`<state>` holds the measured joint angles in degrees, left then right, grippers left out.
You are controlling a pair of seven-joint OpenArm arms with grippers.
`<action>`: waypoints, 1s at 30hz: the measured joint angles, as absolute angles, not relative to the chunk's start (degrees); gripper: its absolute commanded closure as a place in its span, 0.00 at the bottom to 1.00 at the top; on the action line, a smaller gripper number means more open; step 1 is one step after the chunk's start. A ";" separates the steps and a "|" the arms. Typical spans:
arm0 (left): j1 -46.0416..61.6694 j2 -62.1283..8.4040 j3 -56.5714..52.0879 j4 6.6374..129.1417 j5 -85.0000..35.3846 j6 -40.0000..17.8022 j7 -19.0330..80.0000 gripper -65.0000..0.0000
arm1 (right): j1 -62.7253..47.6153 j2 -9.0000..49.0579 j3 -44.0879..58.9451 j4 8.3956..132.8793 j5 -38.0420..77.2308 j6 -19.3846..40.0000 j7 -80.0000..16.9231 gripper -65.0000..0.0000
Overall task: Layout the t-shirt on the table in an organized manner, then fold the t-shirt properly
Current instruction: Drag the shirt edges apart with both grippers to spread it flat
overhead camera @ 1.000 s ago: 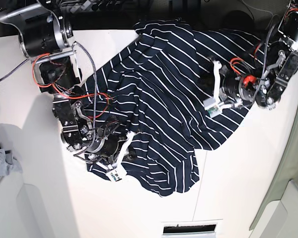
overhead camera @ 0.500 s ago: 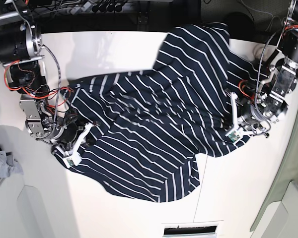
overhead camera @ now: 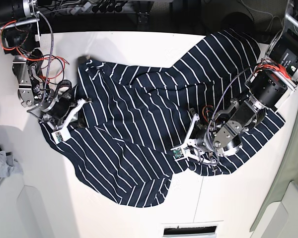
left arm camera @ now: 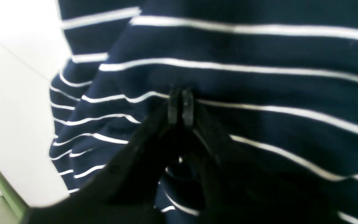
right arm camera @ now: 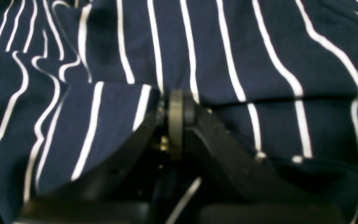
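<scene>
Both grippers pinch the t-shirt [overhead camera: 134,124] on the table [overhead camera: 238,198]: left gripper [left arm camera: 181,105] at four o'clock, right gripper [right arm camera: 176,109] at nine.

The t-shirt [overhead camera: 139,129] lies spread across the middle of the desk [overhead camera: 238,198]. A grey cloth [overhead camera: 1,163] sits at the frame's left edge.

Both wrist views are pretty blurry, and the t-shirt [overhead camera: 139,134] hides most of the bench [overhead camera: 228,198] middle underneath.
</scene>
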<state>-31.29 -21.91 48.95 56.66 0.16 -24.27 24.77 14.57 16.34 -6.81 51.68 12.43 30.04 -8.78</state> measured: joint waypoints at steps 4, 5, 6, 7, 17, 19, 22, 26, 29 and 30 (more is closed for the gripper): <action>-31.90 -22.04 50.02 56.64 0.21 -21.32 26.92 1.00 | 13.54 15.16 -2.26 52.77 12.69 29.23 -9.63 1.00; -32.16 -22.11 49.95 56.88 -0.27 -21.15 28.67 1.00 | 13.65 15.07 -1.04 52.99 13.56 29.39 -10.55 1.00; -32.32 -22.59 49.87 57.80 -0.84 -20.80 29.74 1.00 | 13.65 15.05 0.32 53.28 13.91 29.39 -11.29 1.00; -32.27 -23.44 49.76 59.59 -2.04 -20.40 30.13 1.00 | 13.63 15.05 1.61 53.67 14.37 29.39 -12.01 1.00; -22.44 -38.94 43.81 81.52 -11.79 -20.01 33.87 1.00 | 15.38 12.82 3.84 61.98 17.85 30.48 -17.89 1.00; -18.68 -40.42 40.91 82.59 -11.68 -20.60 34.09 1.00 | 16.01 11.60 3.70 61.52 17.54 30.50 -17.93 1.00; -13.15 -40.99 35.27 82.61 -11.62 -20.47 33.82 1.00 | 17.19 11.27 3.66 59.72 16.43 30.65 -18.11 1.00; -6.13 -41.08 27.40 80.97 -11.25 -20.51 32.71 1.00 | 20.86 11.27 1.89 54.96 14.04 30.48 -17.41 1.00; -3.16 -41.12 25.52 76.55 -7.62 -20.47 29.54 1.00 | 22.63 11.03 -1.80 50.02 11.79 30.52 -17.21 1.00; -2.70 -40.99 25.43 75.09 -6.39 -21.32 27.57 1.00 | 22.90 10.85 -2.87 48.25 10.61 30.55 -17.04 1.00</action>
